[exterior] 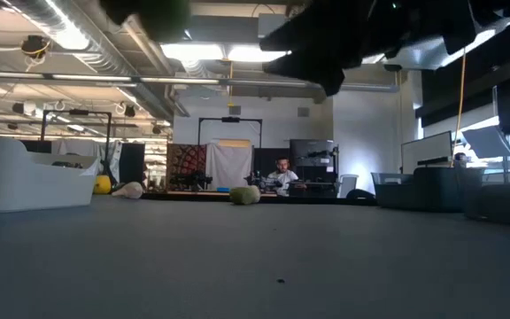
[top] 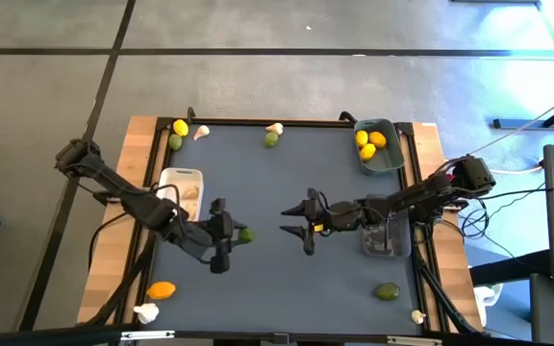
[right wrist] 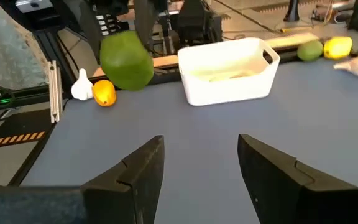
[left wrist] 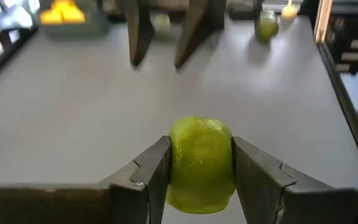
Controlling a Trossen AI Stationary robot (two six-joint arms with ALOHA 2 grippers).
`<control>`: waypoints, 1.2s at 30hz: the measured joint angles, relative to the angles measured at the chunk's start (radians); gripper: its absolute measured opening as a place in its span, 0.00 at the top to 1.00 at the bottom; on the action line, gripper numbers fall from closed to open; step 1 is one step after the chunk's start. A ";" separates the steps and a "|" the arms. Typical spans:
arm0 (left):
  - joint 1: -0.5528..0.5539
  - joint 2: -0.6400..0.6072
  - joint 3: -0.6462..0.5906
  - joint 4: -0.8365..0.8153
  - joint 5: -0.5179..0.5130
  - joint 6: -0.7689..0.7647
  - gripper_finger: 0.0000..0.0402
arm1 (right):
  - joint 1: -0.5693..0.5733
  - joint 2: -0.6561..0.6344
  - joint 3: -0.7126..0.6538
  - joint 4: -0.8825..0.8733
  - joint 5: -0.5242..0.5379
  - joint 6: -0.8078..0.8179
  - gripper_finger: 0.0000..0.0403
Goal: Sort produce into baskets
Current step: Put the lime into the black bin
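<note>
Lime (left wrist: pixel 201 163) held above grey table (top: pixel 287 269); workshop room behind.

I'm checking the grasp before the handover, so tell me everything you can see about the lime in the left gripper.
The lime is round, bright yellow-green, with a slightly dimpled, glossy peel that looks whole. The left gripper is shut on it, its two dark fingers pressing opposite sides, with the fruit bulging above and below them. From above it shows as a small green spot at that gripper's tip near the middle of the dark table. In the right wrist view it hangs above the surface, touching nothing but the fingers.
</note>
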 joint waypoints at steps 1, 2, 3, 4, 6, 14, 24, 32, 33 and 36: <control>0.013 0.004 0.000 0.043 -0.001 0.032 0.63 | 0.000 0.000 0.005 0.000 -0.001 -0.012 0.50; 0.025 0.007 0.000 0.087 -0.001 0.057 0.63 | 0.000 0.000 0.008 0.000 -0.003 -0.021 0.50; 0.035 0.011 0.000 0.125 -0.001 0.077 0.63 | 0.000 0.000 0.011 0.000 -0.009 -0.033 0.50; 0.047 0.015 0.000 0.161 -0.001 0.094 0.63 | 0.001 0.000 0.014 -0.001 -0.018 -0.043 0.50; 0.068 0.025 0.000 0.229 -0.001 0.126 0.63 | 0.002 0.000 0.019 0.004 -0.041 -0.051 0.50; 0.129 0.085 0.000 0.394 -0.001 0.205 0.63 | 0.001 0.000 0.043 0.038 -0.054 -0.079 0.50; 0.156 0.178 0.000 0.553 -0.001 0.241 0.63 | 0.001 0.000 0.042 0.095 -0.071 -0.098 0.50; 0.159 0.178 0.000 0.563 0.000 0.240 0.63 | 0.000 0.000 0.042 0.104 -0.083 -0.107 0.66; 0.159 0.178 0.000 0.561 -0.001 0.241 0.63 | 0.000 0.000 0.042 0.103 -0.083 -0.113 0.69; 0.159 0.178 0.000 0.558 -0.003 0.253 0.62 | 0.000 0.000 0.042 0.101 -0.083 -0.122 0.74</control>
